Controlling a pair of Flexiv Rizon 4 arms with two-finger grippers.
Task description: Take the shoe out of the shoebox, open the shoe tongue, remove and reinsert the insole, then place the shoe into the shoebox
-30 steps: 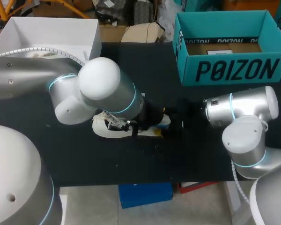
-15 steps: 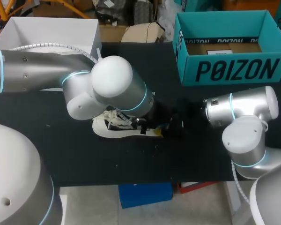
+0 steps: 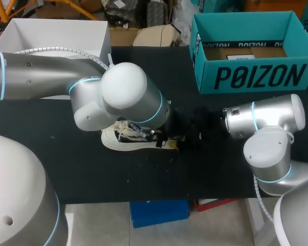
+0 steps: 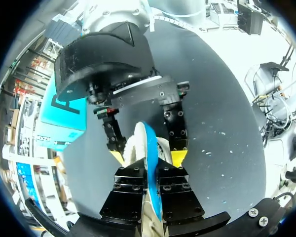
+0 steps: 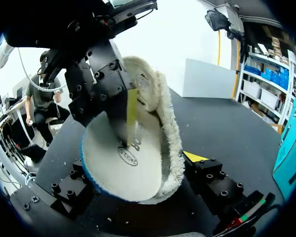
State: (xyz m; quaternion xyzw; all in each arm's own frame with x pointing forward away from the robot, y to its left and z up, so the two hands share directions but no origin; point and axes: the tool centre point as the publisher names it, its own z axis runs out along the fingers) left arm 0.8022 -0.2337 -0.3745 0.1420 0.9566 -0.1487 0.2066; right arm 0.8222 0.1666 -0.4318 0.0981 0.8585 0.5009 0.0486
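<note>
A black desk (image 3: 92, 174), flecked with pale crumbs, carried everything. Near its middle lay the shoe (image 3: 118, 141), cream with a fleecy lining, directly under the left arm's wrist. The left pincer (image 4: 149, 183) was clenched. Its two fingers stood almost together and nipped the insole (image 5: 121, 163) by its blue-edged rim. The insole stood on edge between them, partly out of the shoe's opening, with its white face turned toward the right arm. The right pincer (image 4: 148, 157) met the left one head-on and stood wide. The shoe sat between its yellow tips, one tip against each side, so it was grasping the shoe. The teal shoebox (image 3: 246, 77) sat open at the desk's far edge, behind the right pincer and well apart from both.
</note>
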